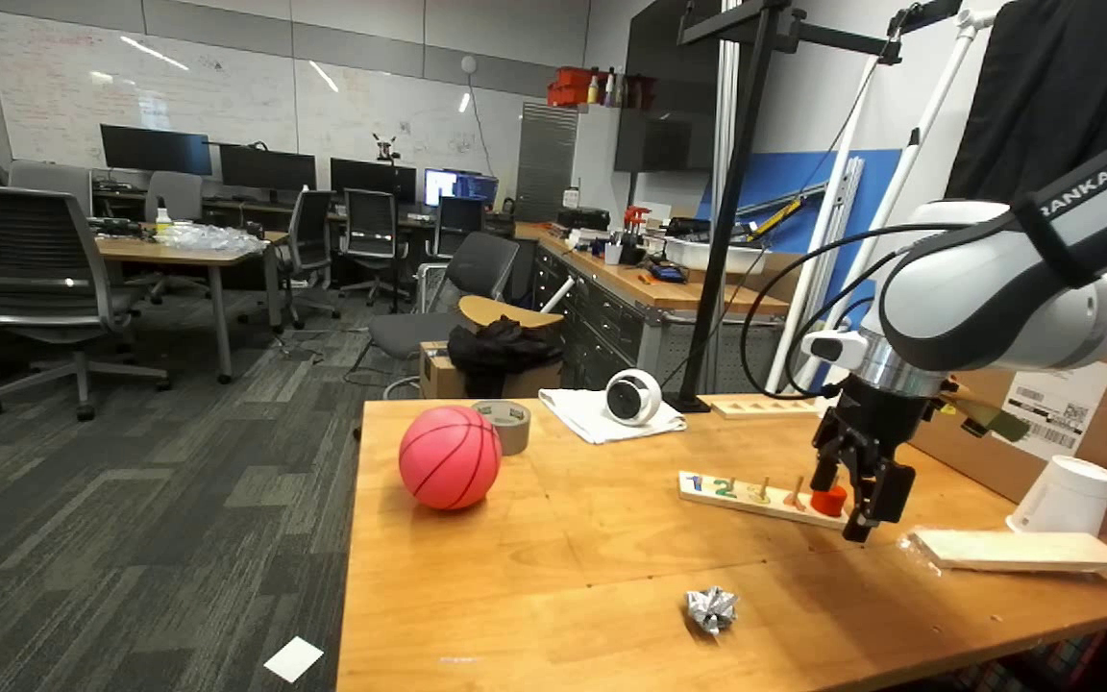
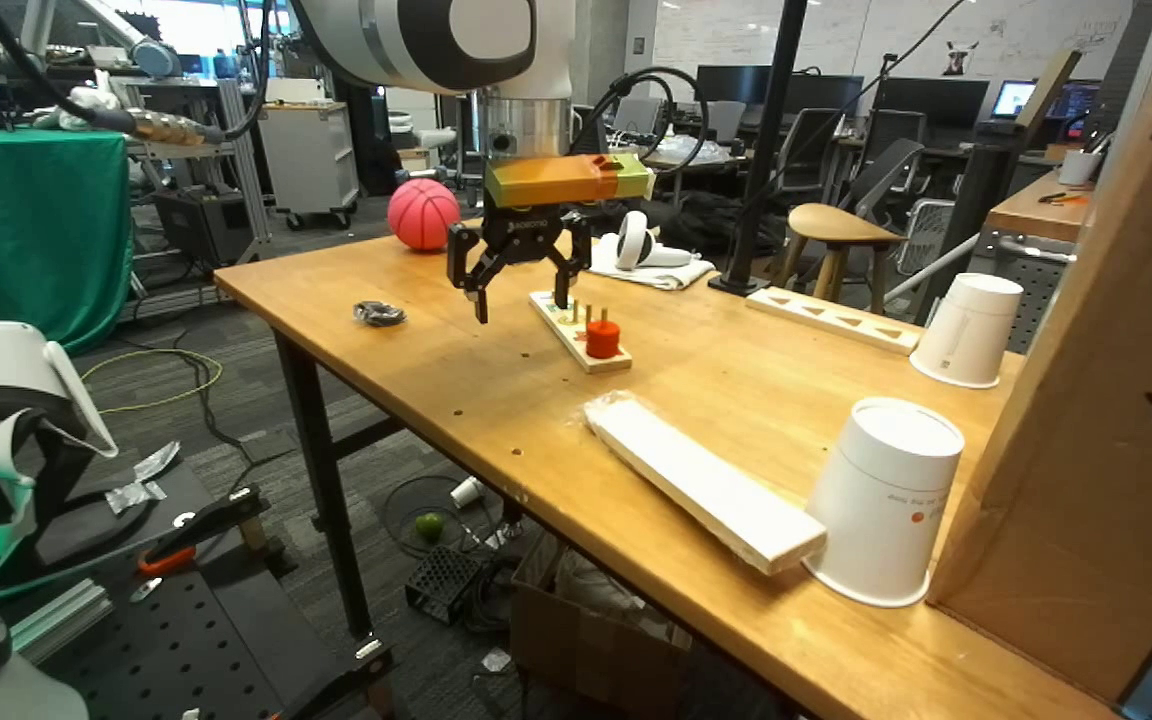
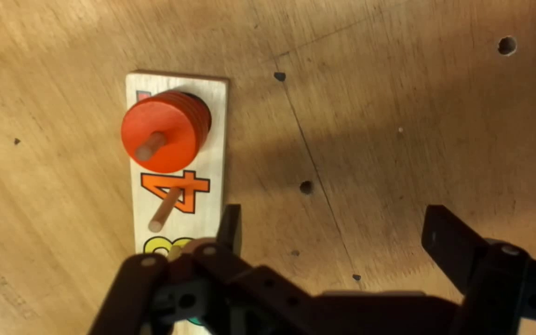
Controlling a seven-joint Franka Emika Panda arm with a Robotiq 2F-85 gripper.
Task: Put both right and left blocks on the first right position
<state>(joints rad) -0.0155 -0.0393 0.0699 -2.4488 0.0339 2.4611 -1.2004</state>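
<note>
Sitting outside fingers (image 3: 453, 246): red discs (image 3: 177, 128)

In an exterior view, the camera looks from above the counter (image 1: 534, 586), slightly downward across it to the whiteboard (image 1: 227, 106) far off, the arm (image 1: 957, 288) entering at right. In an exterior view, a cardboard box (image 2: 1106, 440) looms at near right, and the line of sight runs slantwise along the counter to a pink ball (image 2: 423, 214) at the far end. Both exterior views share counter, arm, pink ball and whiteboard. The wrist view faces steeply down past the spread jaws, close over the number board (image 3: 189, 225), which both exterior views show from well back.
</note>
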